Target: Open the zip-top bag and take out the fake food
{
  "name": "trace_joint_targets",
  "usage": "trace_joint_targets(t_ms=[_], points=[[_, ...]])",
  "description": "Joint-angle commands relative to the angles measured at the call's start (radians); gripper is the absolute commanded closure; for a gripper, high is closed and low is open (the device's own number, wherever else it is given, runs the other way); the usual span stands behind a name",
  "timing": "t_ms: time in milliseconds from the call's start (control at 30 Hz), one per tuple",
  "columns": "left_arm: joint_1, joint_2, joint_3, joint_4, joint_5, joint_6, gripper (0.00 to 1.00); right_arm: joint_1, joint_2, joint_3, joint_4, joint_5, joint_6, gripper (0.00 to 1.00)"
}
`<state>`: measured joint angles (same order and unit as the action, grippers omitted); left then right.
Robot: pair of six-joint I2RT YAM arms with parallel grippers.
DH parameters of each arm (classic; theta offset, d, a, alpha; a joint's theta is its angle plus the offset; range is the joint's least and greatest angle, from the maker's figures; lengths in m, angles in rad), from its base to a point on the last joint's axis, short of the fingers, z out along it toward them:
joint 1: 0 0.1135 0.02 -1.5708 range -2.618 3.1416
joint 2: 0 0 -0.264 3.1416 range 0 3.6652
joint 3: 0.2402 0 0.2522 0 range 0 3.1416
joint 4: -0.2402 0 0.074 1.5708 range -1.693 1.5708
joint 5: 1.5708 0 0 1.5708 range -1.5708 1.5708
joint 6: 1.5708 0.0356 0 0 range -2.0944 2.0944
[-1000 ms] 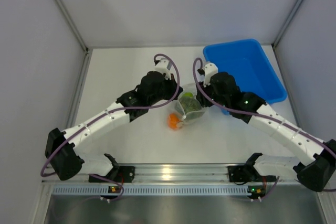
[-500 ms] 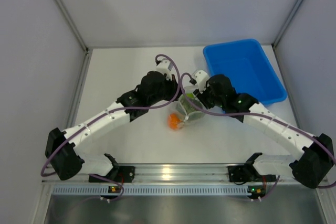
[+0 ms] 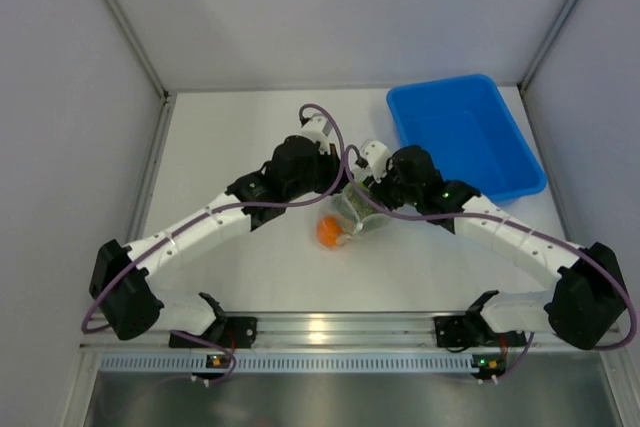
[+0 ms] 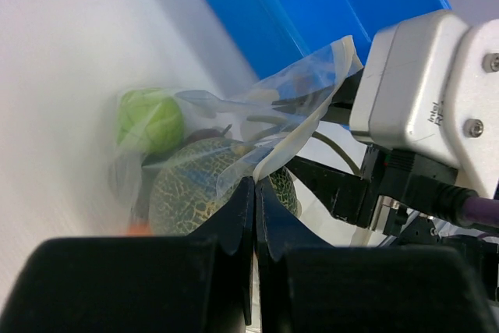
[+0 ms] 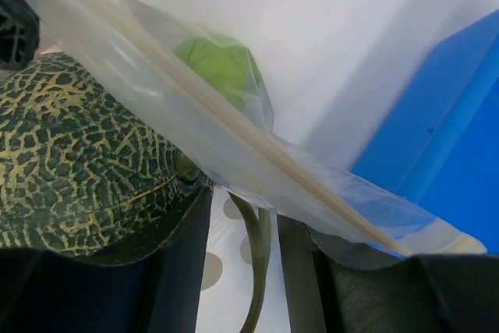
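Observation:
The zip-top bag (image 3: pixel 357 209) lies mid-table between both wrists, clear film with white dots. Inside it I see fake food: a netted melon (image 4: pixel 195 189) and a green apple (image 4: pixel 150 118). An orange (image 3: pixel 330 232) lies against the bag's near-left side; whether it is inside I cannot tell. My left gripper (image 4: pixel 255 186) is shut on the bag's upper edge (image 4: pixel 304 118). My right gripper (image 5: pixel 243 224) is at the bag's mouth, jaws apart, with dotted film and a thin green stem (image 5: pixel 257 247) in the gap. The zip strip (image 5: pixel 234 126) runs across just above its fingers.
A blue bin (image 3: pixel 465 132) stands at the back right, just behind the right wrist. Grey walls enclose the table on the left, back and right. The arm bases and a metal rail (image 3: pixel 330 329) line the near edge.
The right arm has lowered and turned its gripper at the bag's mouth, and its jaws have spread a little. The left gripper keeps its hold and has hardly moved.

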<state>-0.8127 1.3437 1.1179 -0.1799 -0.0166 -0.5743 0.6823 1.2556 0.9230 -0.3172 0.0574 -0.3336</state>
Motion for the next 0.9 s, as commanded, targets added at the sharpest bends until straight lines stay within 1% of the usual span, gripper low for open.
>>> trace_joint_targets(t_ms=[0, 33, 67, 133, 333, 367, 433, 467, 533, 633, 733, 867], points=[[-0.002, 0.005, 0.013, 0.057, 0.006, 0.004, 1.00, -0.012, 0.044, -0.015, 0.087, 0.004, -0.028, 0.59], [-0.002, 0.006, 0.013, 0.057, 0.003, 0.002, 1.00, -0.013, 0.051, -0.019, 0.104, 0.013, -0.022, 0.60], [-0.002, 0.006, 0.011, 0.057, 0.001, 0.004, 1.00, -0.013, 0.062, -0.023, 0.110, 0.027, -0.016, 0.66], [-0.002, 0.006, 0.011, 0.059, -0.002, 0.005, 1.00, -0.020, 0.067, -0.032, 0.115, 0.021, -0.016, 0.72], [0.007, -0.003, 0.002, 0.056, -0.005, 0.004, 1.00, -0.020, 0.067, -0.046, 0.104, 0.038, -0.012, 0.69], [0.009, -0.005, 0.002, 0.056, -0.005, 0.004, 1.00, -0.020, 0.067, -0.046, 0.107, 0.038, -0.009, 0.72], [0.009, -0.008, -0.001, 0.056, -0.009, -0.002, 1.00, -0.020, 0.065, -0.044, 0.110, 0.038, 0.007, 0.82], [0.009, -0.011, -0.003, 0.054, -0.009, -0.002, 1.00, -0.020, 0.055, -0.039, 0.109, 0.029, 0.013, 0.91], [0.009, -0.012, -0.003, 0.056, -0.013, 0.001, 1.00, -0.018, 0.022, -0.036, 0.109, 0.019, 0.037, 0.96], [0.009, -0.008, -0.001, 0.056, -0.013, 0.004, 1.00, -0.007, -0.027, -0.030, 0.106, 0.016, 0.064, 1.00], [0.009, -0.002, 0.006, 0.054, 0.006, 0.005, 1.00, 0.016, -0.070, -0.020, 0.092, 0.021, 0.080, 1.00], [0.009, 0.005, 0.017, 0.054, 0.012, 0.011, 1.00, 0.066, -0.128, 0.007, 0.058, 0.068, 0.099, 1.00]])
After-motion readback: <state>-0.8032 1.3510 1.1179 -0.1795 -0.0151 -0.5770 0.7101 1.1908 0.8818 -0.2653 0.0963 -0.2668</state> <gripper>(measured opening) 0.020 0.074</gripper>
